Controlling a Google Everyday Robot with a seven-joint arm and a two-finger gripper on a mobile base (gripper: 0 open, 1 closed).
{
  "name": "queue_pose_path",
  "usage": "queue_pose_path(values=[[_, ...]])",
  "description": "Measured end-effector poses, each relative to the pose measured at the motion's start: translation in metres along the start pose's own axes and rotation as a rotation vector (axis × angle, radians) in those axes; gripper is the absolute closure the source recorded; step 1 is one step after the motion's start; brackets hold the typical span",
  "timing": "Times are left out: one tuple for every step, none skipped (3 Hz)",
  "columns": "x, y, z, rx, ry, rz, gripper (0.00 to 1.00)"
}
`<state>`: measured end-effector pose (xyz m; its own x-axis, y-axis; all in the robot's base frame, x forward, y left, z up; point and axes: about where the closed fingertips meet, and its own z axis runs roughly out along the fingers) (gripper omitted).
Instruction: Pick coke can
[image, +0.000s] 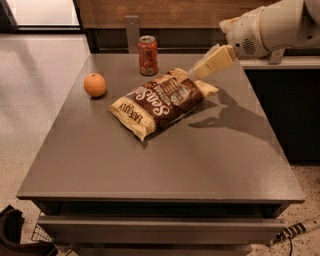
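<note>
The coke can, red-orange with whitish markings and a silver top, stands upright near the far edge of the grey table. My gripper comes in from the upper right on a white arm. It hangs above the table at the right end of the chip bag, well to the right of the can and apart from it. It holds nothing that I can see.
A brown-and-yellow chip bag lies flat in the middle of the table, between the gripper and the can. An orange sits to the left. A dark counter with a wooden wall stands behind the table.
</note>
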<state>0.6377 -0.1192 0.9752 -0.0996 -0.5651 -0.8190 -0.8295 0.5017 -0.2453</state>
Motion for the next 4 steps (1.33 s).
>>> queue_pose_path(values=[[-0.021, 0.006, 0.027, -0.004, -0.145, 0.058, 0.00], [-0.053, 0.013, 0.061, 0.011, -0.224, 0.121, 0.00], [-0.053, 0.013, 0.061, 0.011, -0.224, 0.121, 0.00], [-0.056, 0.015, 0.075, -0.010, -0.204, 0.113, 0.00]])
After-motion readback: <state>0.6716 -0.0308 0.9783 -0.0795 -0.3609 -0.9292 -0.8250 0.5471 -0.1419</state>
